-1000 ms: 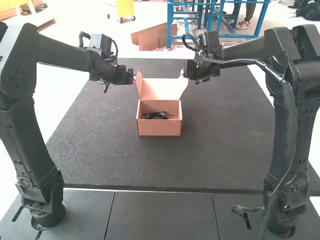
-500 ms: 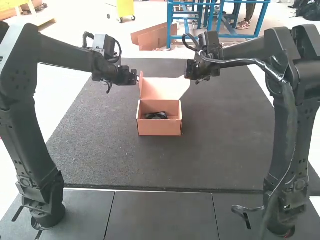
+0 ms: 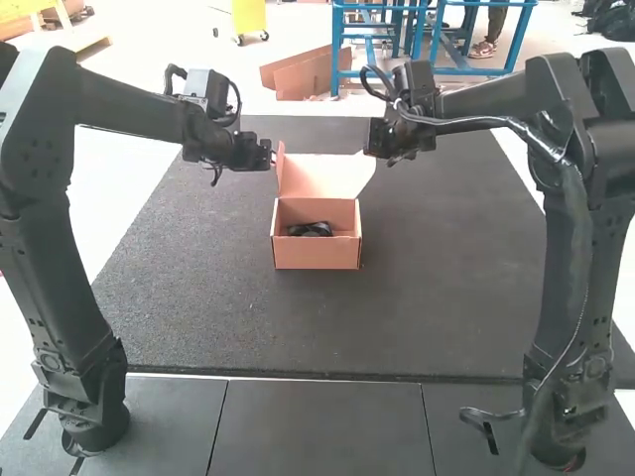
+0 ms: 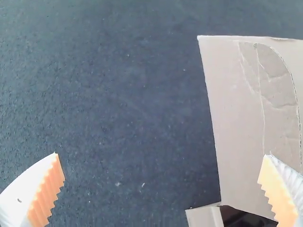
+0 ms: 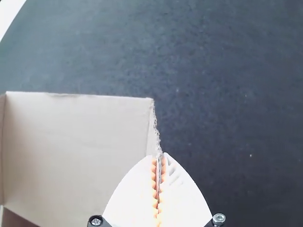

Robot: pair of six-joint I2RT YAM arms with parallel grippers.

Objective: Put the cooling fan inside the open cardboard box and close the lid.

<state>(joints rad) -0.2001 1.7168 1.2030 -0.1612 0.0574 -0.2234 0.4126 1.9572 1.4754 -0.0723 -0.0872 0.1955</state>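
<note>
– How is the right gripper (image 5: 157, 163) standing from where you are?

– Closed right up, the orange pads (image 5: 155, 189) pressed flat together. It has the lid (image 3: 322, 177) pinched by the torn edge at its upper right corner; the cardboard runs straight down into the fingertips.

– And the left gripper (image 3: 263, 155)?

– Spread wide, with nothing in it. Its ribbed fingers (image 4: 40, 196) are far apart. One is over bare mat and the other is close by the lid's left edge, near the small side flap. I can't tell if that finger touches the cardboard.

– So the lid is up?

– Yes, raised at the back of the cardboard box (image 3: 316, 250), with its pale inner face turned toward us and a gripper at each top corner.

– Where's the cooling fan (image 3: 310, 229)?

– Down inside the box, a dark, low shape on the bottom. I can't make out more than that.

– What does the box sit on?

– It's squarely in the middle of the table (image 3: 179, 278), on a dark speckled mat, between the two arms' bases.
</note>
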